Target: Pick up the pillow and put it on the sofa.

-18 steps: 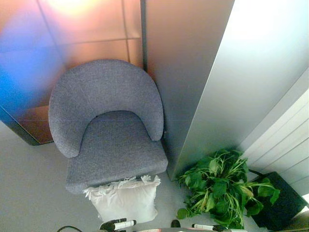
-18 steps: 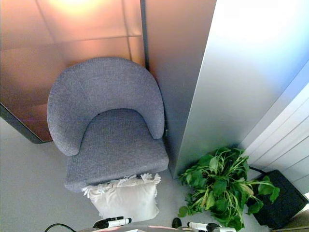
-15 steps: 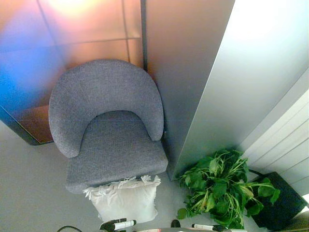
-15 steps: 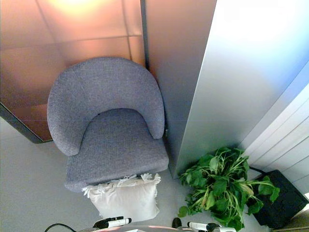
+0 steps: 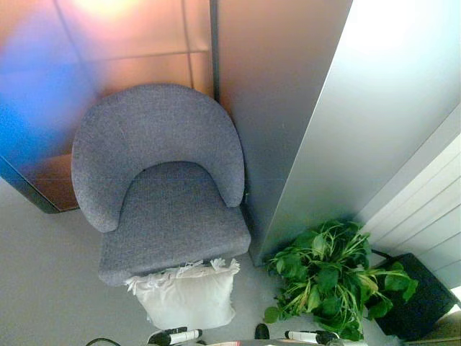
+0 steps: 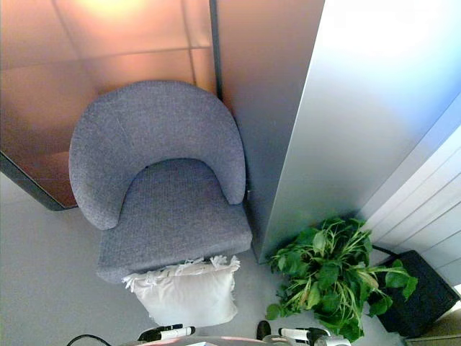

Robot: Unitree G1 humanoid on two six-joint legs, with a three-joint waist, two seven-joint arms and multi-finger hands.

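White fringed pillow leans on grey armchair at 6 o'clock, soft, light; grab both side edges; left robot hand, right robot hand low, finger state unclear

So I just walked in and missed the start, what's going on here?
Nothing is being handled yet. A white pillow stands on the floor, leaning against the front of a grey chair whose seat is bare. Both robot hands show only at the bottom edge: the left hand just below the pillow, the right hand by a potted plant. Neither touches the pillow.
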